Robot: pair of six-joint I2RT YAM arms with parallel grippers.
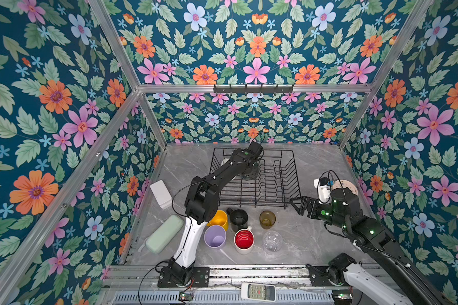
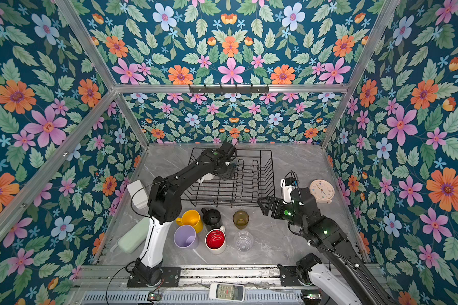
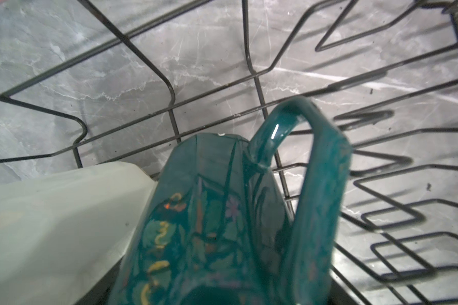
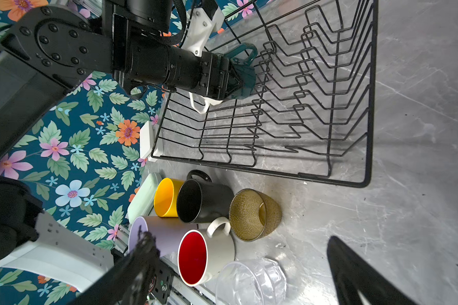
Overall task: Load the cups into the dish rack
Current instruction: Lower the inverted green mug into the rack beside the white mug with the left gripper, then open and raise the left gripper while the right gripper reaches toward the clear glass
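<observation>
Teal glaze fills my left wrist view: the green mug (image 3: 209,211) sits right under the camera, its handle arching clear of my grip, with the white mug (image 3: 50,224) just beside it. In the right wrist view my left end effector (image 4: 234,79) is spread wide around the green mug's body. It holds the mug inside the dish rack (image 4: 371,105), in the flat bay next to the upright prongs. I judge that spot sensible: the prongs suit plates, and a cup set among them would tip. Gripping the wall rather than the handle should keep the mug from swinging as it goes down. Whether its bottom already rests on the wires I cannot tell; the angle is too steep.

My right end effector (image 1: 295,206) hangs empty, jaws at their widest, just beside the rack's near right corner above the desk (image 1: 302,245). There it is clear of my left arm and near the amber tumbler (image 1: 267,219) and clear glass (image 1: 273,240), probably its natural next picks. The yellow mug (image 1: 220,217), black mug (image 1: 238,219), lilac tumbler (image 1: 215,236) and red-lined mug (image 1: 244,239) stand upright in the same cluster in front of the rack, not yet loaded. I should let go only once the green mug sits steady.
</observation>
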